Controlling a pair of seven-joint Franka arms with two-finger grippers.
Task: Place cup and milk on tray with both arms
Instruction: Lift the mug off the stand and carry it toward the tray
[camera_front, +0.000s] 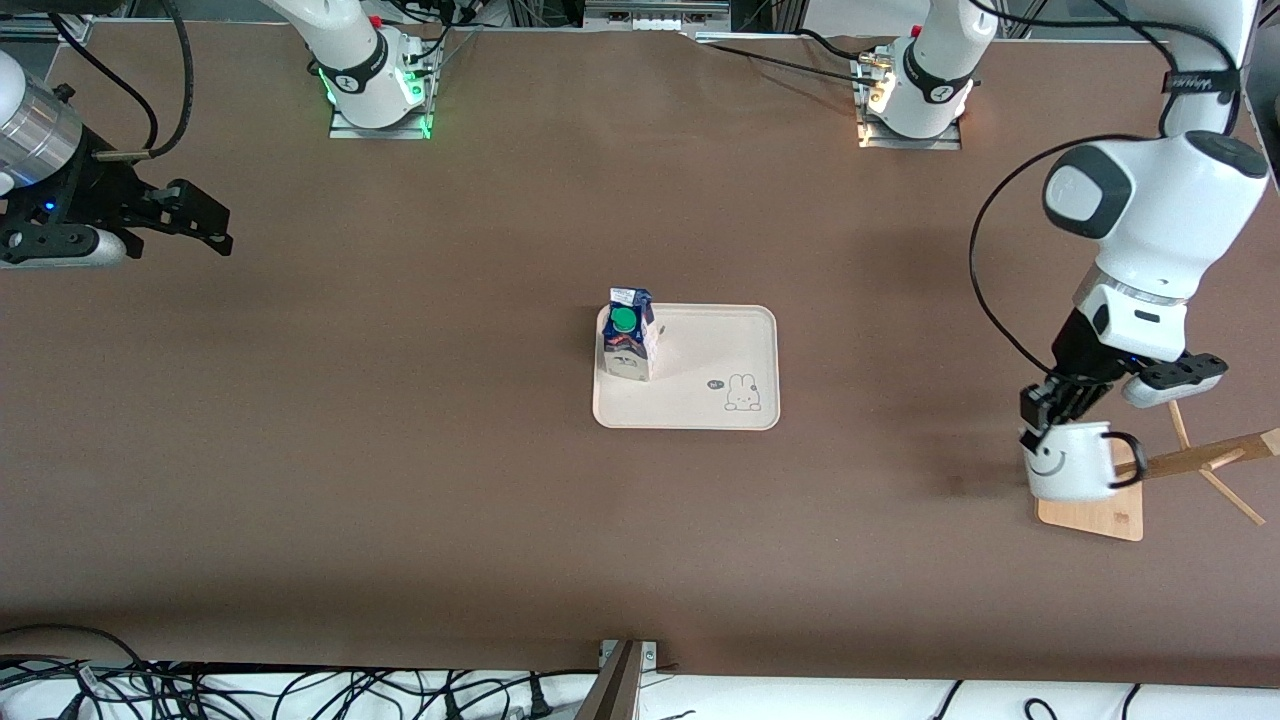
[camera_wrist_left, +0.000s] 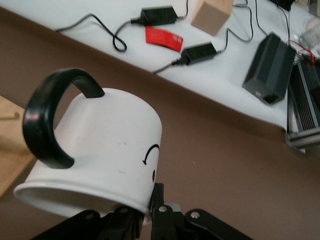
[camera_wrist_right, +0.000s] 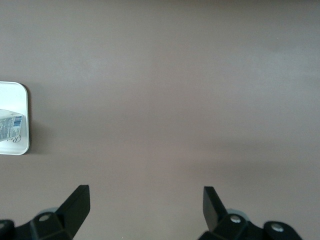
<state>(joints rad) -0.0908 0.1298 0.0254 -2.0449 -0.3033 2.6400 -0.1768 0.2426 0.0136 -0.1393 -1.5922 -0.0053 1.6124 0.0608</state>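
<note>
**Left end effector grips the cup while the milk stands on the tray**

The right end effector (camera_front: 215, 225) hangs above the bare bench (camera_front: 400, 480) at the right arm's end, well apart from everything else, its two fingers (camera_wrist_right: 75, 205) spread wide with nothing between them; this arm waits. In the right wrist view only brown bench surface lies under it, with a corner of the tray (camera_wrist_right: 20, 145) at the edge of the picture.

Around the middle of the bench lies the cream tray (camera_front: 700, 345), flat, with a small rabbit drawing on the corner nearer the front camera and toward the left arm's end. The milk (camera_front: 628, 345) stands upright on the tray, at the edge toward the right arm's end, green cap up.

The left end effector (camera_front: 1045, 415) is clenched on the rim of the cup (camera_front: 1068, 462), holding it in the air over the wooden mug rack (camera_front: 1100, 515) at the left arm's end of the bench. The cup is tilted, smiley face showing, black handle (camera_wrist_left: 45, 125) toward the rack's slanted pegs. It is well apart from the tray.
</note>
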